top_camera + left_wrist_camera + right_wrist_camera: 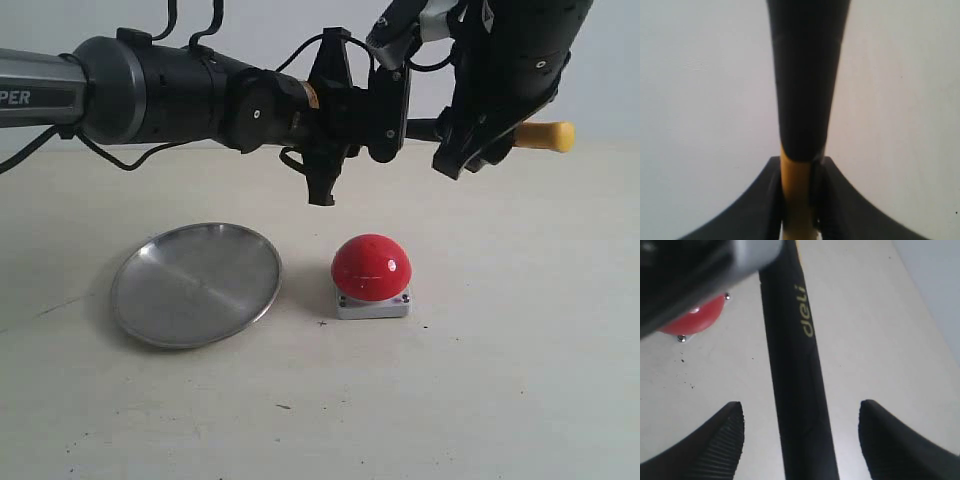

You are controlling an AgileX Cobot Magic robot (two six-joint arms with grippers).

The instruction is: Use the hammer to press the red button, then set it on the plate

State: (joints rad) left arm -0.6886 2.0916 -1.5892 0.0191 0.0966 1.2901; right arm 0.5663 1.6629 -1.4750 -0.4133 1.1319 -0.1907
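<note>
The hammer hangs level in the air above the table, its yellow tip pointing right. My left gripper is shut on the handle near the dark head; in the left wrist view the jaws clamp the yellow part below the black grip. My right gripper is open, and its fingers straddle the black handle without touching it. The red button sits on its grey base below the hammer and also shows in the right wrist view. To the button's left lies the silver plate.
The pale table carries only the plate and the button. A light wall stands behind the arms. A few dark specks dot the surface near the button's base.
</note>
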